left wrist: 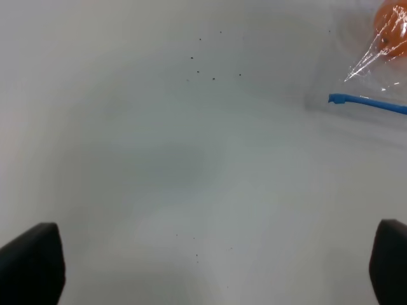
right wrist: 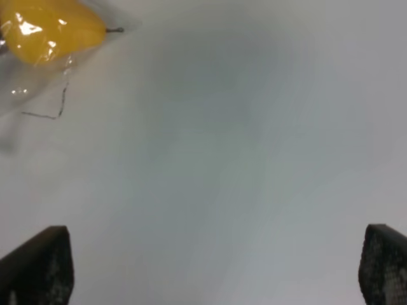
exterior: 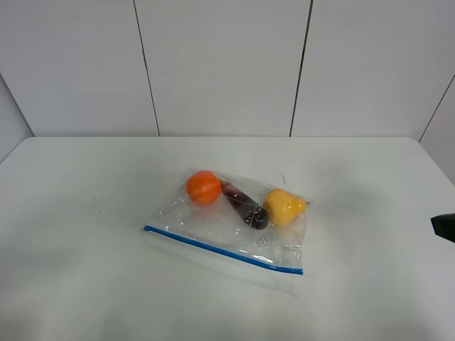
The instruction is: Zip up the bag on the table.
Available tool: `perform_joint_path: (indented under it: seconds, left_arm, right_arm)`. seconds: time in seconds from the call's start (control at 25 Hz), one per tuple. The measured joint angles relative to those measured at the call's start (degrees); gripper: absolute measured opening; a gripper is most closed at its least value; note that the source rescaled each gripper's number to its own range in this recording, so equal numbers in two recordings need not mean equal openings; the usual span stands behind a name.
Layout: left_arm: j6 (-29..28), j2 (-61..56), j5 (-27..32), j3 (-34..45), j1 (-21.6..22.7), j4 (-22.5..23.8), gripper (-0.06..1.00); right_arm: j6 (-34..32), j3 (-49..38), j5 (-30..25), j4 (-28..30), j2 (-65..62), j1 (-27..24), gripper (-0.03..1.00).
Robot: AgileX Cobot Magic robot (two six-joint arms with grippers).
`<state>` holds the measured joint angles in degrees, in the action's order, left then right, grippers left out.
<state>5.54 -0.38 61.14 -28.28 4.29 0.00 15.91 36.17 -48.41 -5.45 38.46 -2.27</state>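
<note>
A: Where's the bag (exterior: 234, 224)?

B: Flat on the worktop (exterior: 85, 284), about mid-surface. Blue zipper strip (exterior: 220, 249) runs along the near edge, slanting down toward the right. Orange ball (exterior: 204, 187), a dark purple item (exterior: 245, 206) and a yellow pear-shaped fruit (exterior: 284, 206) sit at the far side, away from the zip.

A: End effectors?

B: Left end effector (left wrist: 216, 267): fingers spread wide, nothing between them, over bare worktop with the zip's left end (left wrist: 337, 98) near the frame edge. Right end effector (right wrist: 216, 270): also spread wide and empty, well apart from the bag; only the yellow fruit shows in a corner of its view. In the high view just a dark bit of the right arm (exterior: 444, 226) at the edge.

A: Approach, then?

B: I'd say nothing is started yet. My call: one side pins a zip end, the other pinches the strip and runs along it. Come in low and square to the strip, pinch only the track, not loose film.

A: Risks?

B: Film is crinkly and light, so the bag will likely slide or bunch if not anchored. Can't tell from here how much of the zip is already sealed.

A: Obstructions?

B: None near the strip. The fruit is clear of it. A few dark specks (exterior: 96, 202) on the worktop left of the bag, harmless.
</note>
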Motion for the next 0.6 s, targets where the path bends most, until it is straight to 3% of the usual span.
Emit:
perform_joint_path:
  seconds: [0.6]
  left_arm:
    - [0.0,0.0,0.0,0.0,0.0,0.0,1.0]
  right_arm:
    - [-4.2,-5.4,-6.7,-2.7,-32.9,0.0,1.0]
